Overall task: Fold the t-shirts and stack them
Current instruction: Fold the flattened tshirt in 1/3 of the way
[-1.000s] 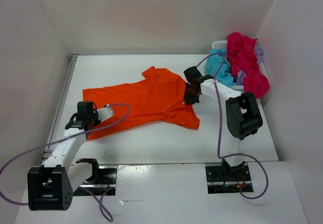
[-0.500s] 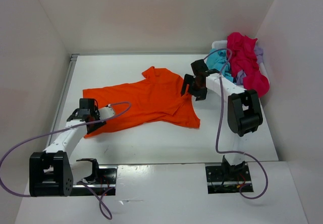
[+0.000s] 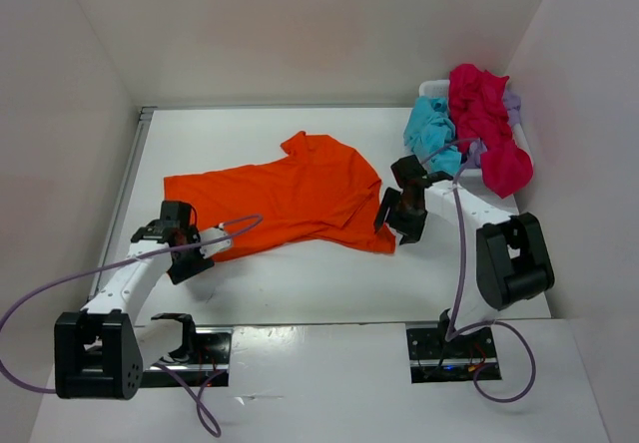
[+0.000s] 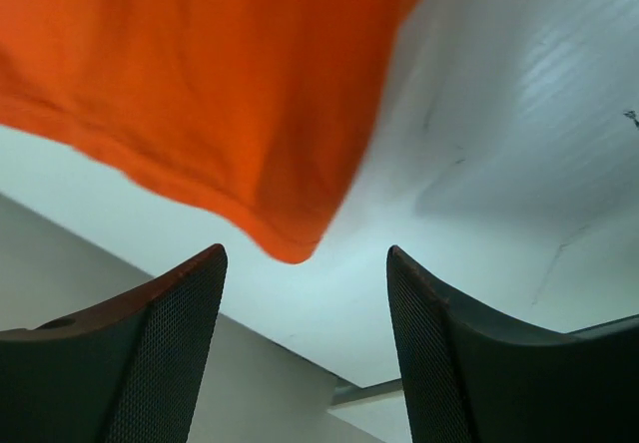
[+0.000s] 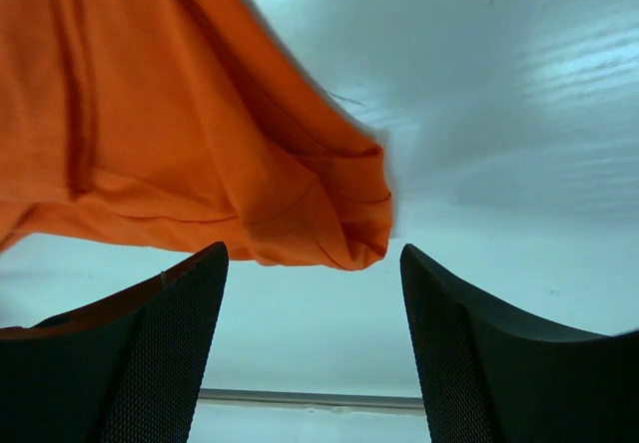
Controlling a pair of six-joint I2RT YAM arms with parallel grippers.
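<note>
The left fingers (image 4: 150,363) stand spread and grasp nothing, with one corner of the orange t-shirt (image 3: 290,199) lying just ahead of them. The right fingers (image 5: 120,353) gape likewise, empty, before the shirt's other near corner. The shirt lies spread across the middle of the white bench (image 3: 300,283) (faintly scratched up close). At the far right corner a white basket (image 3: 431,89) holds the turquoise shirt (image 3: 429,129), magenta shirt (image 3: 484,124) and lavender shirt (image 3: 512,104) in a heap. Plain white walls (image 3: 300,34) enclose three sides.

white basket (image 3: 431,89) at far right corner of white table (image 3: 300,283) — white walls (image 3: 300,34) around
</note>
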